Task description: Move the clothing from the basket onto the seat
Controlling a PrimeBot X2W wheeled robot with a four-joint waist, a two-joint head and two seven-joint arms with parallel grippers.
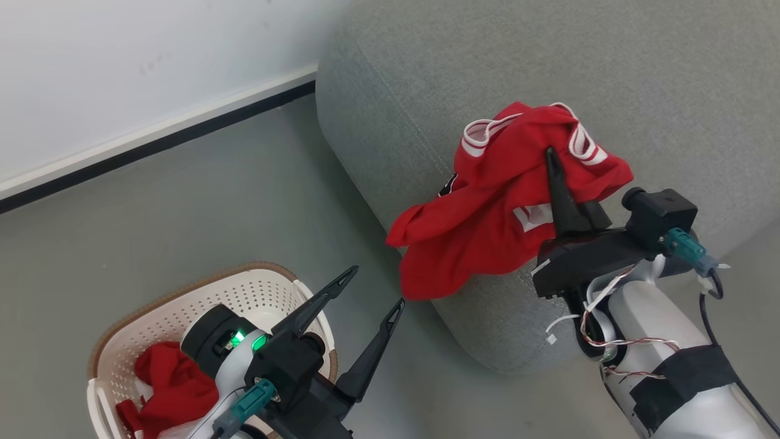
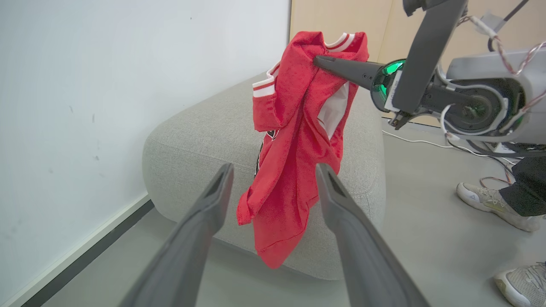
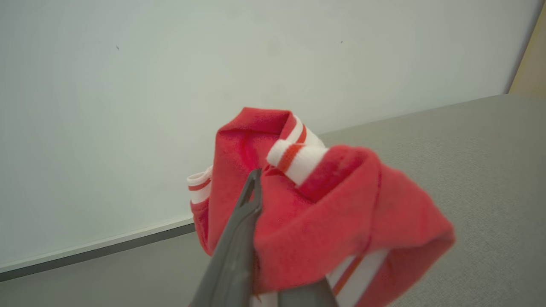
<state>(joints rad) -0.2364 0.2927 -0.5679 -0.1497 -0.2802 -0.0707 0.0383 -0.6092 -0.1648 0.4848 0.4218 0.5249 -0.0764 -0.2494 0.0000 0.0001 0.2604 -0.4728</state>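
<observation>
My right gripper [image 1: 550, 153] is shut on a red garment with white striped trim [image 1: 493, 207], held up in the air over the near end of the grey seat [image 1: 640, 79]. In the left wrist view the garment [image 2: 294, 140] hangs down from the right gripper [image 2: 319, 60] in front of the seat [image 2: 204, 136]. The right wrist view shows the bunched fabric [image 3: 324, 213] draped over my fingers. More red clothing [image 1: 167, 384] lies in the cream basket [image 1: 183, 305] at lower left. My left gripper [image 1: 375, 286] stands open above the basket's right side, holding nothing.
A white wall with a dark baseboard [image 1: 152, 140] runs behind the seat. Grey floor [image 1: 201, 207] lies between basket and seat. A person's feet in pale sneakers [image 2: 495, 204] stand on the floor beyond the seat, near loose cables [image 2: 418, 140].
</observation>
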